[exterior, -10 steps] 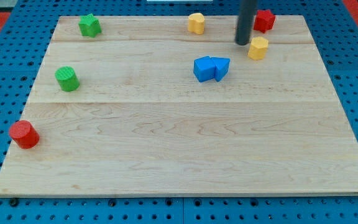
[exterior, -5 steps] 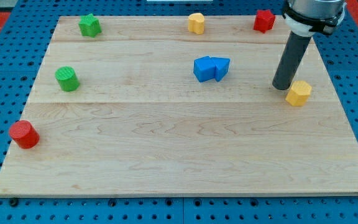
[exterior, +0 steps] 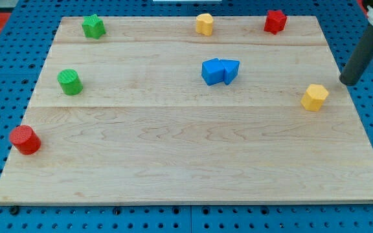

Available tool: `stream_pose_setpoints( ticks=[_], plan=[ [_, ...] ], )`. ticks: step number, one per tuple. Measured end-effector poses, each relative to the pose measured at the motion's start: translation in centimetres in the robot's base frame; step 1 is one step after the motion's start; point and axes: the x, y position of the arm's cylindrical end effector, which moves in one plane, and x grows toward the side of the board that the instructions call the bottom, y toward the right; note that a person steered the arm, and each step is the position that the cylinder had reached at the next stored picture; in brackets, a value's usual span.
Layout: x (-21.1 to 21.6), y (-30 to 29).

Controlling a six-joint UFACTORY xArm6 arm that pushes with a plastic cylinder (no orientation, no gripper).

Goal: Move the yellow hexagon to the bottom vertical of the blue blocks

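— Wooden board (exterior: 173, 162) on a blue table with lots of little holes. What sits on it?

— Two blue blocks (exterior: 219, 71) touch each other, a bit toward the board's top edge and right of the middle. The yellow hexagon (exterior: 314, 97) sits near the right edge, about halfway down. Another yellow block (exterior: 204, 24) and a red block (exterior: 275, 21) sit by the top edge.

— Where is the rod?

— My tip (exterior: 349, 81) is by the right edge, up and to the right of the yellow hexagon, not touching it. It has no fingers at all, just a plain dark rod, so nothing opens, closes or holds.

— Is the job done?

— No. The hexagon has to end up right below the blue blocks. It is well apart from them, off to the right and only a little lower.

— What is left?

— I think the tip must get to the hexagon's right side and push it left across the board until it sits straight under the blue blocks.
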Motion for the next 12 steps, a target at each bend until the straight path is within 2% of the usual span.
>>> stream_pose_setpoints(
  ticks=[1, 2, 3, 4, 5, 6, 7, 9, 10, 11, 12],
  plan=[
    [2.0, -7.8],
    [2.8, -21.2],
    [4.3, -25.5],
    [0.6, -21.1],
    [1.7, -16.5],
    [4.6, -19.0],
    [8.1, -24.2],
    [3.1, -12.1],
    [6.2, -10.0],
    [7.5, -19.0],
    [5.4, -26.1]
  ],
)
